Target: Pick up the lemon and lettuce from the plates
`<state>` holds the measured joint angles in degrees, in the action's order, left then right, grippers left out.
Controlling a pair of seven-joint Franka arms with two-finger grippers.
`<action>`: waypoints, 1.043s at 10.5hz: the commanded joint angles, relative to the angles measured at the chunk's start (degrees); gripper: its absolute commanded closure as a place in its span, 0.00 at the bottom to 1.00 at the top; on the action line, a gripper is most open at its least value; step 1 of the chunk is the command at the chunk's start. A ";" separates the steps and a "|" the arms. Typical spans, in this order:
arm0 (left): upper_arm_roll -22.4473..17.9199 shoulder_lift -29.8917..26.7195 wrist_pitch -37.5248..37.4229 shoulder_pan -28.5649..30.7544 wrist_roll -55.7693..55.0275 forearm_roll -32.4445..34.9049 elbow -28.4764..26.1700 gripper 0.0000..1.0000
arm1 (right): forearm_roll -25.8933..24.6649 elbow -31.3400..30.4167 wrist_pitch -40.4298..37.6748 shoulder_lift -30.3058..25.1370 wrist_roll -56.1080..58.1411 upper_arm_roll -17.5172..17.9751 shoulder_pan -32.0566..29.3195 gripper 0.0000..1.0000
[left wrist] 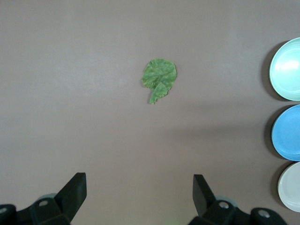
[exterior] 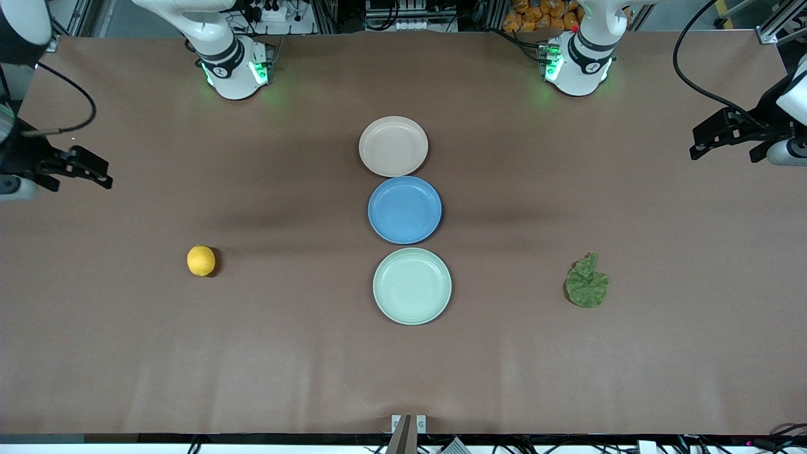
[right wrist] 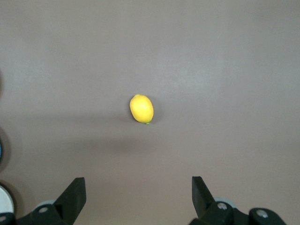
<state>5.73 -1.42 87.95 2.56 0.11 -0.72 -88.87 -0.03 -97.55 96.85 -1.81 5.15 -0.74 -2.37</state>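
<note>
The lemon (exterior: pixel 201 260) lies on the bare table toward the right arm's end; it also shows in the right wrist view (right wrist: pixel 141 108). The lettuce (exterior: pixel 586 283) lies on the bare table toward the left arm's end, also in the left wrist view (left wrist: pixel 159 78). The beige-pink plate (exterior: pixel 393 146) and the mint green plate (exterior: pixel 412 285) are empty. My left gripper (exterior: pixel 703 144) is open and empty, up over the table's edge at the left arm's end, as its wrist view (left wrist: pixel 139 187) shows. My right gripper (exterior: pixel 94 170) is open and empty over the right arm's end, as its wrist view (right wrist: pixel 138 190) shows.
A blue plate (exterior: pixel 405 209) sits empty between the two other plates in the table's middle. The three plates show at the edge of the left wrist view (left wrist: pixel 288 133). Brown cloth covers the table.
</note>
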 commanded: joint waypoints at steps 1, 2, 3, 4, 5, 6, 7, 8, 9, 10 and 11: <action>0.42 -1.04 -0.85 0.60 -0.29 0.10 0.27 0.00 | 1.51 4.38 -4.38 -0.30 -1.28 1.53 -1.50 0.00; 0.42 -1.04 -1.11 0.60 -0.29 0.19 0.36 0.00 | 1.52 4.99 -4.65 -0.30 -1.10 1.61 -1.50 0.00; 0.50 -1.04 -1.29 0.60 -0.38 0.19 0.36 0.00 | 1.61 5.61 -4.83 -0.30 -1.19 1.62 -1.50 0.00; 0.51 -1.04 -1.64 0.60 -0.38 0.11 0.54 0.00 | 1.61 5.70 -4.92 -0.30 -1.19 1.70 -1.50 0.00; 0.24 -0.78 -2.34 0.60 -0.29 0.19 1.15 0.00 | 1.61 5.70 -4.92 -0.30 -1.10 1.70 -1.41 0.00; -0.02 -0.60 -2.52 0.51 -0.20 0.19 1.68 0.00 | 1.61 5.70 -4.92 -0.30 -1.10 1.70 -1.50 0.00; -0.02 -0.43 -3.13 0.43 -0.12 0.19 2.12 0.00 | 1.61 5.61 -5.01 -0.38 -1.10 1.70 -1.41 0.00; -0.02 -0.16 -3.31 0.42 -0.03 0.19 2.90 0.00 | 1.61 5.61 -5.01 -0.30 -1.10 1.70 -1.41 0.00; -0.02 0.01 -3.31 0.42 -0.03 0.19 2.91 0.00 | 1.61 5.61 -5.01 -0.30 -1.10 1.70 -1.41 0.00; -0.02 0.36 -3.40 0.42 -0.03 0.19 3.00 0.00 | 1.61 5.61 -5.01 -0.30 -1.10 1.70 -1.41 0.00; -0.02 0.71 -3.40 0.34 -0.03 0.11 3.00 0.00 | 1.61 5.53 -5.01 -0.30 -1.10 1.70 -1.41 0.00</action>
<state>5.61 -1.61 85.87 2.79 0.11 -0.72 -87.11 0.80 -92.64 92.79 -1.96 4.73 -0.18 -2.38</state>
